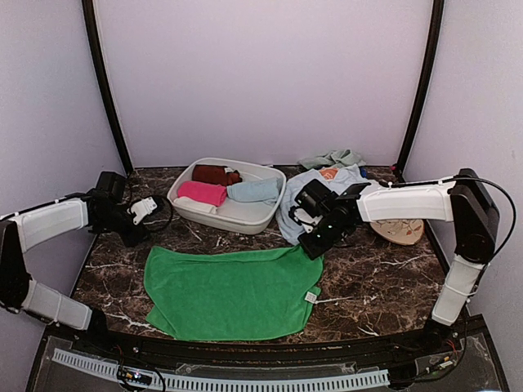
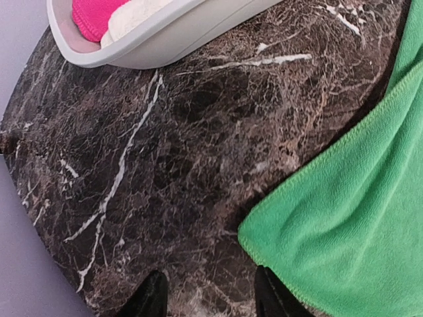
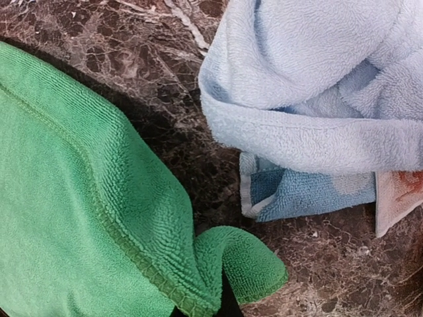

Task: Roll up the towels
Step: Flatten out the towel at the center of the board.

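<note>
Firmly closed, the right gripper [image 1: 314, 245] pinches the far right corner of the green towel [image 1: 229, 290], which lies spread at the near middle of the table [image 1: 372, 282]. The left gripper [image 2: 210, 300] hangs partly open and empty over bare marble, just left of that towel. Beyond, the white basin [image 1: 245, 217] holds a rolled pink towel [image 1: 202, 193]; a loose pale blue towel [image 3: 310, 79] lies to its right.

My right fingers [image 3: 229, 305] are all but buried under the curled corner of the green towel [image 3: 99, 218], so I can't tell if they pinch it. The left wrist view's edges cut my left fingers [image 2: 151, 298] down to tips and clip the basin [image 2: 165, 46].
</note>
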{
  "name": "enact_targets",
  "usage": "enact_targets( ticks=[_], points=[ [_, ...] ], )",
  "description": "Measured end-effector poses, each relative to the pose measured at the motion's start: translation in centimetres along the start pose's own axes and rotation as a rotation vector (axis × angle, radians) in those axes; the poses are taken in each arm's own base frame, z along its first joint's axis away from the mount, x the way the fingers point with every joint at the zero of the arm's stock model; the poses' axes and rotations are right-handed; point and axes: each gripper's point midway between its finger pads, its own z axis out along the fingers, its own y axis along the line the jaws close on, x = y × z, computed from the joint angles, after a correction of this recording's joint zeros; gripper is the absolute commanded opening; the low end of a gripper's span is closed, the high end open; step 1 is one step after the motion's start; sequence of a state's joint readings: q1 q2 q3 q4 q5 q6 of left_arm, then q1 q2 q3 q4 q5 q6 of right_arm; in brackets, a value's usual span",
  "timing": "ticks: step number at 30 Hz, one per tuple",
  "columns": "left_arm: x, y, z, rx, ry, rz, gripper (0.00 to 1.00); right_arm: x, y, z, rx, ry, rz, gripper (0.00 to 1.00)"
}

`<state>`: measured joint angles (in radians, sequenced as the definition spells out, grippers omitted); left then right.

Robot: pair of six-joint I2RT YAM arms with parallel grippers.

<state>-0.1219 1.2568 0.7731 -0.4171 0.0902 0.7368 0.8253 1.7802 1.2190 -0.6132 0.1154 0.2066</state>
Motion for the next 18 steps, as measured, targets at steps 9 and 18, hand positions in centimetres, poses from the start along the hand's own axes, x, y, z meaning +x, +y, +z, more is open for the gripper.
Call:
enact_targets(
  ticks=[9, 18],
  points=[
    [0.9, -2.3, 4.0, 0.189, 0.083, -0.051, 0.42, -0.5, 0.6, -0.8, -0.039, -0.024, -0.001, 0.0],
    [0.2, -2.5, 4.6, 0.248, 0.086, -0.054, 0.32, -1.2, 1.0, -2.3, -0.07, -0.067, 0.003, 0.0]
  ],
)
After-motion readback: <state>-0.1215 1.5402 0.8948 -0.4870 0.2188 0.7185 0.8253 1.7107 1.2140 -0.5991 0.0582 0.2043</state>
